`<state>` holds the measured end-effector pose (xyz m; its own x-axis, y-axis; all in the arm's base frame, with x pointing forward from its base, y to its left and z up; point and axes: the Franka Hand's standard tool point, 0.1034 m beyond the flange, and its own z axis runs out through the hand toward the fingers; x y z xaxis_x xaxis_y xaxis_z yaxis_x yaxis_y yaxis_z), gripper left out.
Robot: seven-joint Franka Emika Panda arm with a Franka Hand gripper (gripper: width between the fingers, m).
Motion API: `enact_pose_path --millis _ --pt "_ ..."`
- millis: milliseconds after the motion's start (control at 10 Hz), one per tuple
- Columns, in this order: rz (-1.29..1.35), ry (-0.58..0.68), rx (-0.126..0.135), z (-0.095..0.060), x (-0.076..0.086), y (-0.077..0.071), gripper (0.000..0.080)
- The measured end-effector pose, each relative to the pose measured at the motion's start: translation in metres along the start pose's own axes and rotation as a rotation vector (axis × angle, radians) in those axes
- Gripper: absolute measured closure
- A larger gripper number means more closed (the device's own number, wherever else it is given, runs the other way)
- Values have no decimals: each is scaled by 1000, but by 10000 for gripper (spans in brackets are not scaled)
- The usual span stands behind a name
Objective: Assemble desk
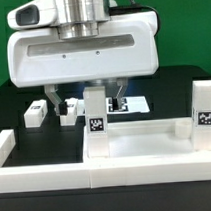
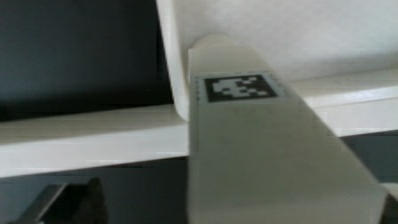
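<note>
The tool (image 1: 87,104) hangs under the wide white wrist housing with its two dark fingers (image 1: 56,102) apart. They stand on either side of an upright white leg (image 1: 95,102), and a gap shows between the leg and the finger on the exterior view's left. In the wrist view the same leg (image 2: 249,150) fills the middle of the picture, its black-and-white tag (image 2: 237,87) facing the camera. A dark shape that may be a finger sits clear of it near the picture's edge.

This leg stands at a corner of the desk panel (image 1: 146,143), at the panel's end on the exterior view's left. The wrist view shows two arms of the raised rim (image 2: 89,125) meeting right beside it. A second leg (image 1: 204,106) stands upright at the panel's other end, its tag turned toward the camera.

The panel lies flat on the black table (image 1: 13,102), just behind the long white border wall (image 1: 97,180). Two loose legs (image 1: 34,112) lie on the table beyond the panel, toward the exterior view's left and close to each other. The marker board (image 1: 135,102) lies flat farther back, partly hidden by the tool.
</note>
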<state>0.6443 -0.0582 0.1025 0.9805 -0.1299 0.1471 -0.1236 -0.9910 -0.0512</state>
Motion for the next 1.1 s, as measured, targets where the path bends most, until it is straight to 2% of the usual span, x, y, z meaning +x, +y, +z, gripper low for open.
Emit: enact_pose_path --millis 100,200,300,400,500,800,1100 --pt "4 0 0 0 0 0 151" --pt "58 0 2 1 0 0 284" --pt "151 0 2 1 0 -1 467" --pt "206 -1 2 1 0 -1 467" --pt "234 0 2 1 0 -1 513" --pt "516 -17 4 1 -2 4 513" --pt "991 -55 29 1 -8 8 511"
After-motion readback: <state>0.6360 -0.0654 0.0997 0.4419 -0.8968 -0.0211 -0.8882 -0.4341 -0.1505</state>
